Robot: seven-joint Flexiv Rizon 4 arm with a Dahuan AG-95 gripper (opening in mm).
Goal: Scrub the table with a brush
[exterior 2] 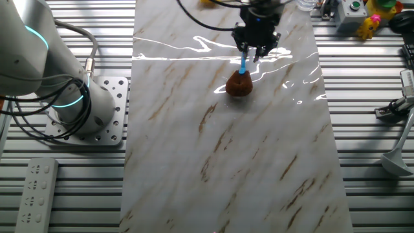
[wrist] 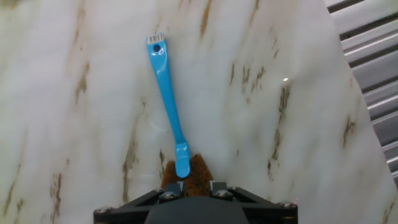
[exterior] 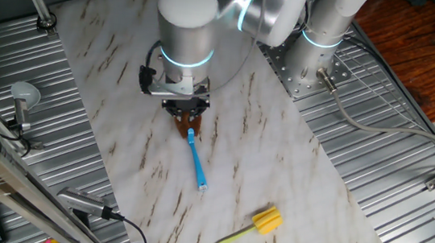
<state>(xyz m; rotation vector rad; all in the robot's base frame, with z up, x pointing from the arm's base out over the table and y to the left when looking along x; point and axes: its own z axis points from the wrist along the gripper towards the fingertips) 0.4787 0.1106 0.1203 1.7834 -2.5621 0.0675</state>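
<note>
Scrubbing looks not yet begun: our gripper [wrist: 194,186] hovers above the brush [wrist: 169,106], bristles on the table [wrist: 298,149].

Bright glare streaks on table [exterior 2: 194,129]

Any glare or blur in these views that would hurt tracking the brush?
The other fixed view: bright streaks of glare on the table right beside the brush, whose handle is mostly hidden by the gripper. Hand view: marble looks soft, brush sharp, bristles cut off by the gripper body. One fixed view: even light, the brush head shows just below the gripper.
</note>
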